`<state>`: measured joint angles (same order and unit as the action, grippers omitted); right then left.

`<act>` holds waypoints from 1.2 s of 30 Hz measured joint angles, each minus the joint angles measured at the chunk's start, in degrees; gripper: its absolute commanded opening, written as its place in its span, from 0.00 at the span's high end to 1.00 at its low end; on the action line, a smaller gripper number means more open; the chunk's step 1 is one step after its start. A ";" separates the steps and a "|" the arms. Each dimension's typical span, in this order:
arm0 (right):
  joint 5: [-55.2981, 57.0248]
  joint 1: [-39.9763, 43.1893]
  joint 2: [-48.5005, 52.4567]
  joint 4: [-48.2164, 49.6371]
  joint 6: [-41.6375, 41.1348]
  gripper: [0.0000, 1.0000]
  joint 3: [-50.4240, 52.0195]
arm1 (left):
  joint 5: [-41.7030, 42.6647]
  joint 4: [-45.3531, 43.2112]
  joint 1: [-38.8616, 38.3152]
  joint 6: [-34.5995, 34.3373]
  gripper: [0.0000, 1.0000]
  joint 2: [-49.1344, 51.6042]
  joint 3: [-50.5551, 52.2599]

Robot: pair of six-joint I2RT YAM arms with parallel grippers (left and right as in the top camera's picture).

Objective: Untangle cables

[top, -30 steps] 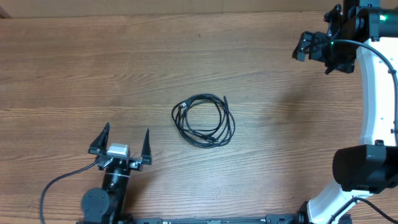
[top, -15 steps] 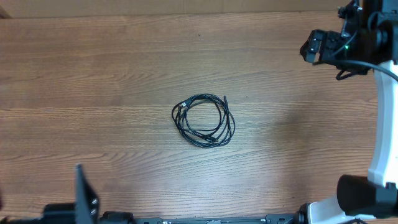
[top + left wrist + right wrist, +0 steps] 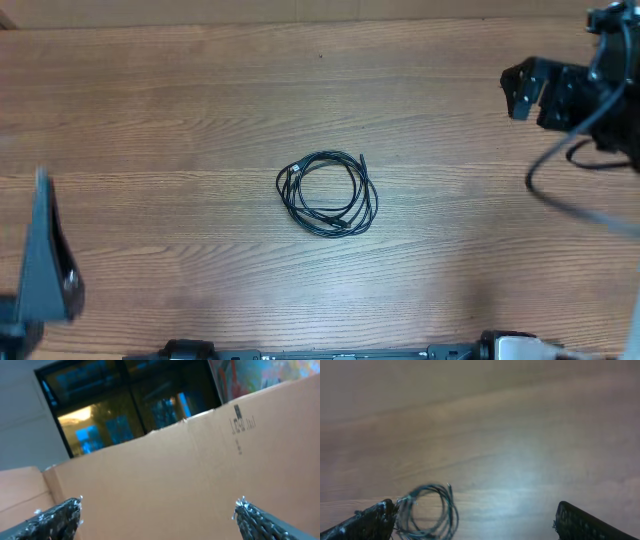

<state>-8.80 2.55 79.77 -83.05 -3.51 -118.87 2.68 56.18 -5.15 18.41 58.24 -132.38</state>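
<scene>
Plainly, nothing is held yet. The left gripper (image 3: pixel 157 512) has its jaws spread wide and empty, its camera looking up at a cardboard wall (image 3: pixel 175 470) rather than at the table (image 3: pixel 200 120). The right gripper (image 3: pixel 472 515) is also spread wide and empty, looking down at bare wood. The cables (image 3: pixel 327 193) lie in the middle of the overhead frame as one small coil of overlapping black loops, well apart from both arms, and they appear at the lower left of the right wrist view.

The main risk, I judge, is a grab at the whole bundle. Jaws this wide could close on several strands at once, and a pull would then tighten the tangle or drag the coil across the table. The cords are thin and lie flat, so a shallow approach may miss them and a deep one may scrape the wood. The left arm also has no view of the coil, so a reach from there would go in blind.
</scene>
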 measured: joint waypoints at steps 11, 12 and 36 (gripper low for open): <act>-0.20 -1.11 -12.07 2.64 1.03 0.00 -0.42 | 12.57 15.61 0.00 5.86 0.00 20.46 -5.33; -0.20 -1.11 -12.28 2.69 1.03 0.00 -0.42 | 13.53 17.55 0.00 6.64 0.00 22.82 -5.31; -0.17 -1.09 -2.40 -3.34 1.20 0.00 -0.42 | 31.34 31.50 0.00 1.31 0.00 59.82 -4.50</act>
<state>-8.97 1.45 77.36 -86.39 -2.31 -119.28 34.02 87.68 -5.15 19.73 118.06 -136.88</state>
